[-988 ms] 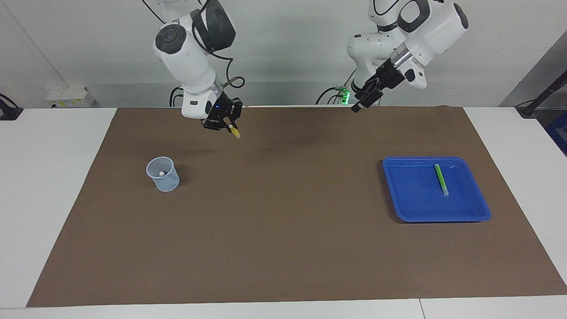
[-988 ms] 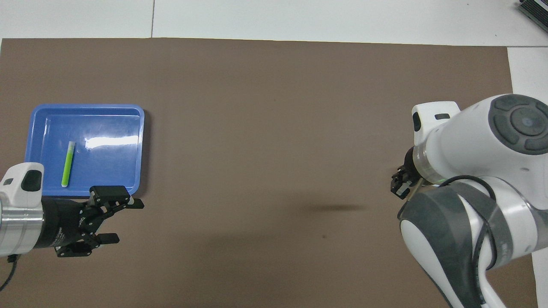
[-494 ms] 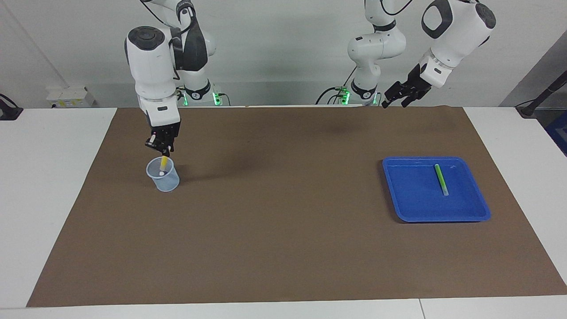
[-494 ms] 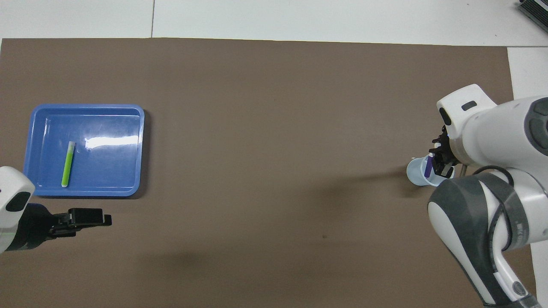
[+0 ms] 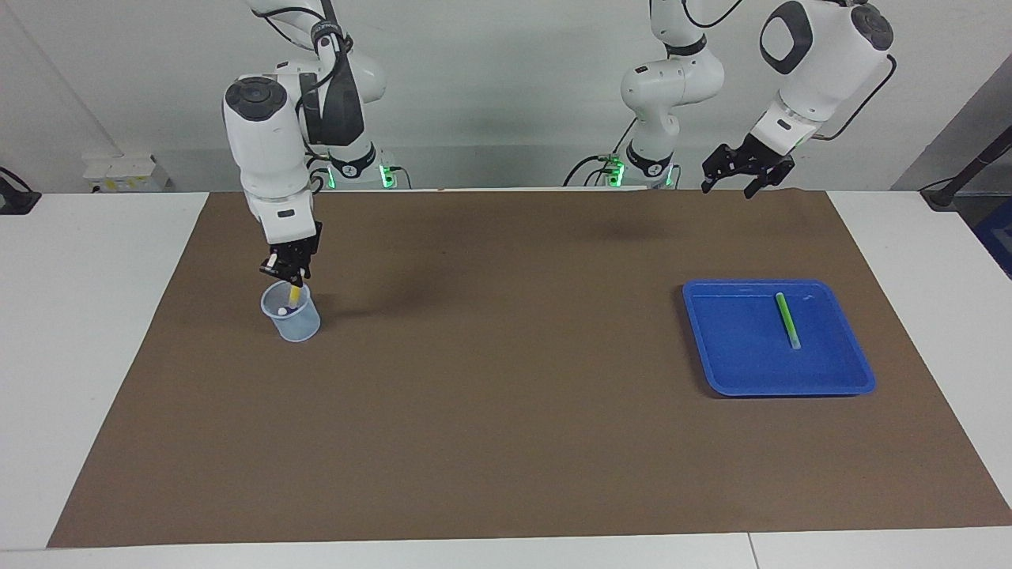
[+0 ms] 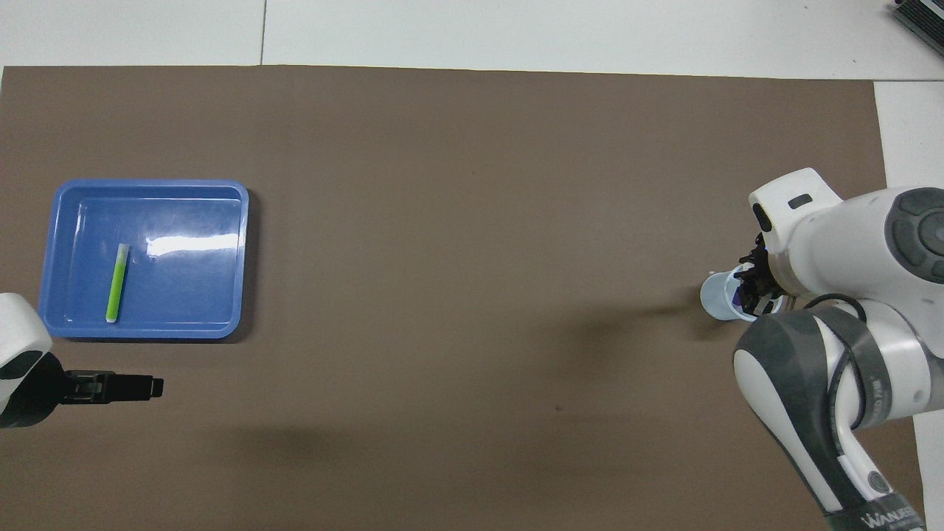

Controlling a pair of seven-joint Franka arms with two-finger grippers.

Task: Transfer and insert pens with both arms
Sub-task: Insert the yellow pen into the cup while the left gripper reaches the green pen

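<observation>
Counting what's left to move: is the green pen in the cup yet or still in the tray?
Still in the tray: the green pen lies flat in the blue tray, untouched.

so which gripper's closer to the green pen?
Left. The left gripper hangs open above the mat near the blue tray holding the green pen; the right gripper is over the cup.

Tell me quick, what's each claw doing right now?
Right claw: closed on the slim yellow marker pen, its lower end inside the clear plastic cup.
Left claw: open, empty, hanging above the brown mat.
</observation>
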